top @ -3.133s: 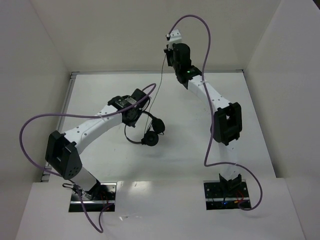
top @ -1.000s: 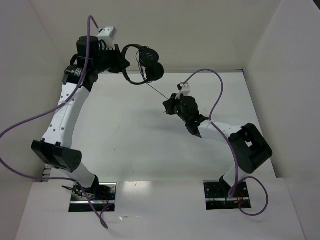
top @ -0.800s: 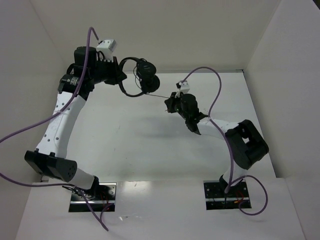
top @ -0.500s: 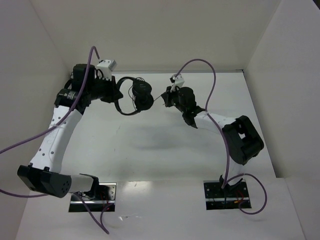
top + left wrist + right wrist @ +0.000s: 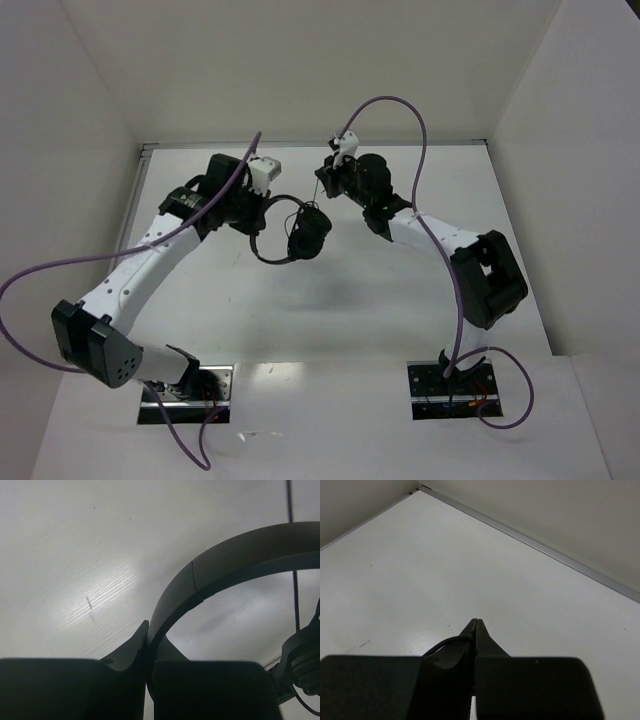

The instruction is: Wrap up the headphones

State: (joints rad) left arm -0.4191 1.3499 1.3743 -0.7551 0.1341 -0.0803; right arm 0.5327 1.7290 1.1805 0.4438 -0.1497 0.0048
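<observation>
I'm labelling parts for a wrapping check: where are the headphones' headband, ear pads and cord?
headband (image 5: 235, 560): left wrist view, middle of the arch.
ear pads (image 5: 308, 235): top external view, on the round pads.
cord (image 5: 451, 639): right wrist view, the loop beside the fingertips.

White matte surface (image 5: 330, 300), faint grain, one soft glare patch (image 5: 95, 597). Plain off-white back wall (image 5: 300, 70), side walls (image 5: 60, 150) closing in. Thin metal strip (image 5: 440, 143) along rear seam. Light even, diffuse.

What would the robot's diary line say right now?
left gripper: shut on headphones headband | right gripper: shut on cord
</observation>
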